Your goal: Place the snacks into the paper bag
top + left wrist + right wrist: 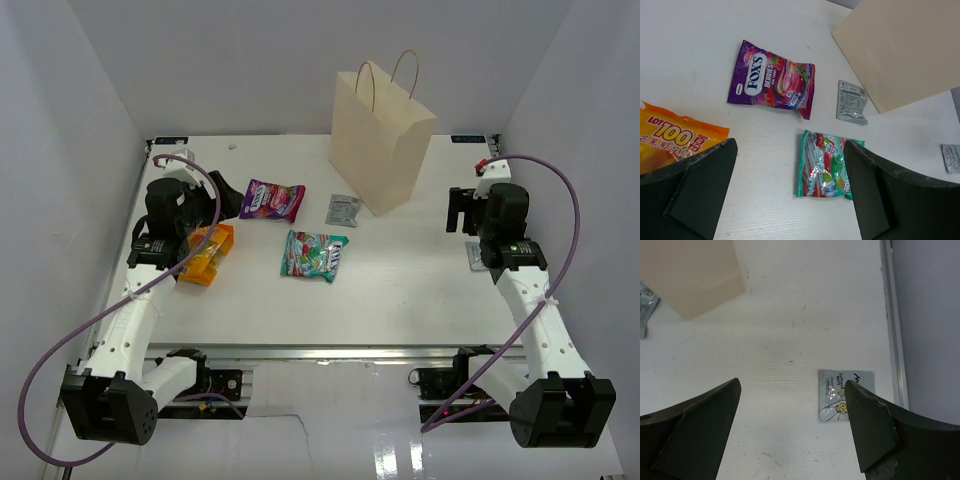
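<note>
We hold left gripper (pixel 790 155) and right gripper (pixel 792 390) wide, empty, over flat snacks (pixel 313 254); bag (pixel 380 140) stands upright for loading.

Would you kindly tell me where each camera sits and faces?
Top external: above and behind the robot, facing down at the table; left arm and right arm show.
Left wrist: on the left arm, facing down at the teal packet; open left gripper shows.
Right wrist: on the right arm, facing down at a pale sachet; open right gripper shows.
Shared: both wrist views show the paper bag.
</note>
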{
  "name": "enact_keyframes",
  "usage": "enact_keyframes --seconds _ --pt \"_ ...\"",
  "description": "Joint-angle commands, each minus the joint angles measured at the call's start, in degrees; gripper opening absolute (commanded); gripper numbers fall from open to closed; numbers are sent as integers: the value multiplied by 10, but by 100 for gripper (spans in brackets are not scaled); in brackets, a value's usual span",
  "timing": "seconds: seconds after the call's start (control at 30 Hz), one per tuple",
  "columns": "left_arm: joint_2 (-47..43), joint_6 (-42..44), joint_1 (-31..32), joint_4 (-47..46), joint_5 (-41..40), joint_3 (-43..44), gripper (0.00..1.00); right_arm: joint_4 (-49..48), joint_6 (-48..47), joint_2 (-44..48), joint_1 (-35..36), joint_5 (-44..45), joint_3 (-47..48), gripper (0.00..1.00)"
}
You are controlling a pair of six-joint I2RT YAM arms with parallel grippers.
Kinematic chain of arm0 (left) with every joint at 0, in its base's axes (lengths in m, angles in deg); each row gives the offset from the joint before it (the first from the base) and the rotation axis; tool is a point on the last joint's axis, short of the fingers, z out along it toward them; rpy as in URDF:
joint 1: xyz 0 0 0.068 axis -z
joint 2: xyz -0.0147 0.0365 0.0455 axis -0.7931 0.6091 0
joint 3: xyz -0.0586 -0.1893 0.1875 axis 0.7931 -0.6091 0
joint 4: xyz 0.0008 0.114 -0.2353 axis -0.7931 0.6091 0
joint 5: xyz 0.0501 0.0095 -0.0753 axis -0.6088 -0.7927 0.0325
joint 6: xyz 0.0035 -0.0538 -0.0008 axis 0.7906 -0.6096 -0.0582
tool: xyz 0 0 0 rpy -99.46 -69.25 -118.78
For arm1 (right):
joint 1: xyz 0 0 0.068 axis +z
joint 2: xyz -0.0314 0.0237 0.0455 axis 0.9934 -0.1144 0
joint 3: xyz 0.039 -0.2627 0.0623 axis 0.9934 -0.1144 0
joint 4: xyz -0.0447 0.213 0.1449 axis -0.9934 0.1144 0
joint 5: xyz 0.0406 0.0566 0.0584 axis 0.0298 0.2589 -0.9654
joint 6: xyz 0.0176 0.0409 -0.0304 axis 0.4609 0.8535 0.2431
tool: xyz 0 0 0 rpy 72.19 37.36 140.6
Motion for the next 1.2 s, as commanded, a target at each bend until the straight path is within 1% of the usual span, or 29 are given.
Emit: enact_keyframes --seconds 0.0,0.07,0.1,0.13,0.17,0.2,0.23,0.27,0.3,0.33,0.37,0.43,0.47,0.53,0.57,0.6,0.63,0.67,0.7,0.77,0.8,0.83,0.93,1.03,1.17 --pt "-12 -8 1 -9 16 18 98 -2 -17 7 -1 -31 10 90" --pt "-15 -17 1 -5 24 18 98 16 -66 10 -1 -149 10 90" --pt "-19 -22 0 0 28 17 98 32 -104 8 -1 -200 7 90" --pt "-24 -25 0 3 38 15 98 59 -209 5 2 -329 8 90" --pt "-27 -28 1 8 41 14 98 97 -271 -6 5 -395 11 90" --pt "-32 -36 1 18 43 12 98 176 -332 -14 8 -446 16 90" --pt "-41 -39 0 24 44 10 98 199 -387 -20 25 -488 22 90" --pt "-44 -43 1 31 45 8 98 214 -401 -40 37 -496 25 90" --pt "-49 -51 1 40 44 6 98 258 -428 -52 47 -510 30 90" --pt "-54 -56 1 44 44 4 98 262 -443 -64 64 -522 38 90" --pt "-60 -61 0 49 44 2 98 244 -379 -87 75 -512 36 90" --pt "-63 -74 0 59 45 2 98 202 -328 -117 108 -493 35 90" --pt "-63 -77 0 62 47 2 98 189 -283 -152 124 -476 43 90" --pt "-63 -86 1 71 51 1 98 126 -212 -186 161 -414 50 93" --pt "-63 -89 1 74 51 1 98 111 -183 -219 169 -406 64 94" --pt "-64 -91 1 80 50 2 98 94 -125 -237 178 -396 73 96" --pt "-64 -93 1 82 50 2 98 75 -93 -253 195 -377 82 96" --pt "-65 -98 1 83 48 3 98 43 -64 -287 202 -374 92 97" --pt "-67 -102 0 87 46 3 98 26 7 -305 210 -371 112 98" --pt "-68 -112 1 90 44 1 98 -26 87 -352 230 -367 131 100" --pt "-67 -114 1 92 43 2 98 -41 123 -366 237 -365 146 98" --pt "-65 -117 1 93 45 3 98 -55 180 -379 255 -354 152 95" --pt "-60 -126 1 98 46 6 98 -102 262 -421 280 -313 159 93" --pt "-58 -129 1 105 45 10 98 -143 311 -457 292 -277 155 91" --pt "-63 -132 1 112 44 3 98 -155 331 -480 304 -241 155 86"
